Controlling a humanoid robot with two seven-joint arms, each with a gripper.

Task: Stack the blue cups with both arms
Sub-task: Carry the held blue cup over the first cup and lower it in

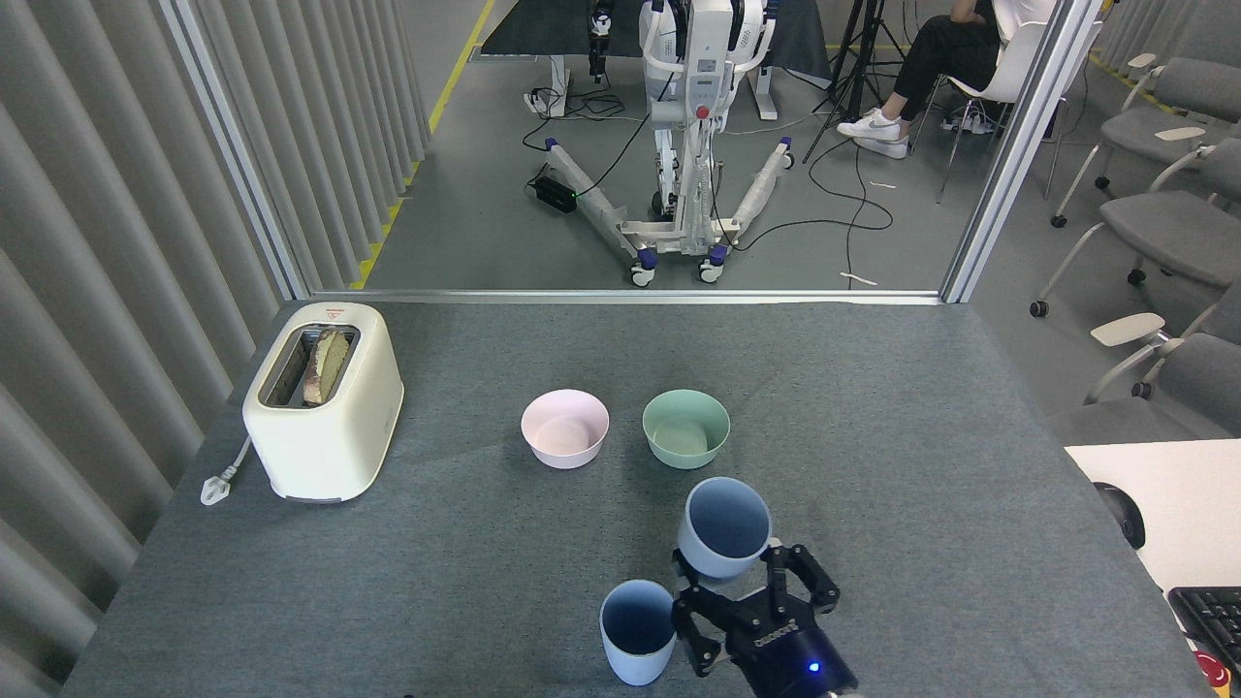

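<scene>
One pale blue cup [636,632] stands upright on the grey table near its front edge, mouth open upward. A second blue cup [723,529] is held in the air just right of and above it, tilted slightly, with my right gripper [751,599] shut on its lower body. That gripper is black with several jointed fingers and a small blue light. The held cup's base is hidden by the fingers. The two cups are close but apart. My left gripper is out of view.
A pink bowl [564,428] and a mint-green bowl [685,428] sit side by side behind the cups. A cream toaster [324,398] with bread stands at the left. A white desk with a keyboard [1207,613] is at the right.
</scene>
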